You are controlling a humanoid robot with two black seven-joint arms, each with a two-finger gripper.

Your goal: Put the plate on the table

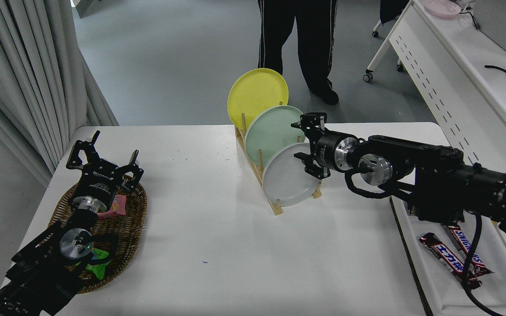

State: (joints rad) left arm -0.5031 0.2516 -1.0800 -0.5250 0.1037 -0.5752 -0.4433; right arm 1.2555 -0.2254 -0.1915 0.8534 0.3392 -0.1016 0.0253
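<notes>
The light grey plate (286,180) stands on edge in the front slot of a wooden rack (275,207) on the white table (209,219). Behind it in the rack stand a mint green plate (270,129) and a yellow plate (257,94). My right gripper (298,141) reaches in from the right. It is open at the grey plate's upper right rim, with one finger above the rim and one against its edge. My left gripper (108,153) is parked open over the basket at the lower left.
A wicker basket (134,206) with snack packets sits at the table's left. A white tray with chocolate bars (455,259) lies at the right edge under my right arm. A person's legs (297,44) stand beyond the table. A white perforated-panel desk (455,79) is at the far right.
</notes>
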